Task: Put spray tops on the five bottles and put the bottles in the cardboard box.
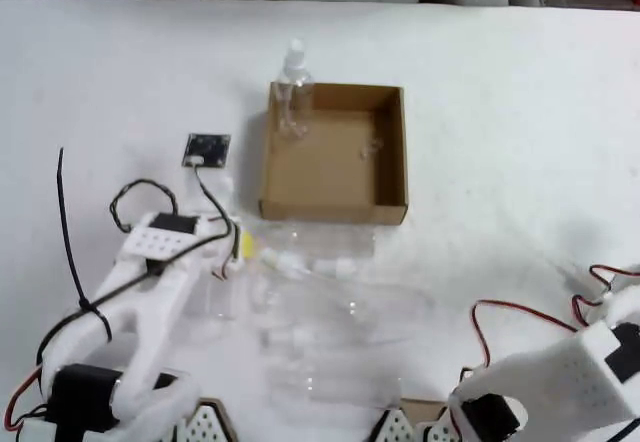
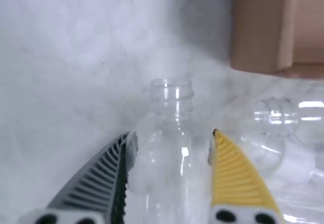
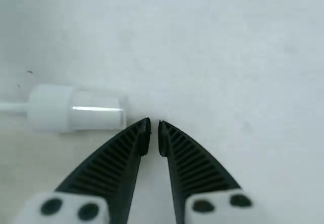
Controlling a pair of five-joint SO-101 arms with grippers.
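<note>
The white table [image 1: 520,112] takes up nearly the whole high view, with the left arm [image 1: 150,282] reaching up from the lower left corner and the right arm [image 1: 570,377] hunched at the lower right. Just above centre sits the open cardboard box [image 1: 390,152], and in its upper left corner stands a capped spray bottle [image 1: 293,92], upright and poking above the wall. Below the box, in the lower middle of the frame, lies a huddle of clear bottles [image 1: 330,322], hard to count against the white. A white spray top [image 1: 285,259] lies at the upper edge of the huddle, near the box's front wall. Left of the box is a small black square board [image 1: 207,149] with a cable trailing from it. In the left wrist view, the left gripper [image 2: 172,135] is spread wide, grey finger one side and yellow finger the other, with an uncapped bottle [image 2: 172,112] between them. I cannot tell whether the pads touch it. A second clear bottle [image 2: 283,117] lies at the right of that frame, under the box corner. The right gripper [image 3: 153,125] has its black fingers almost together with only a slit between the tips, holding nothing. A loose spray top [image 3: 76,110] lies on its side just beside them at the left of that frame.
</note>
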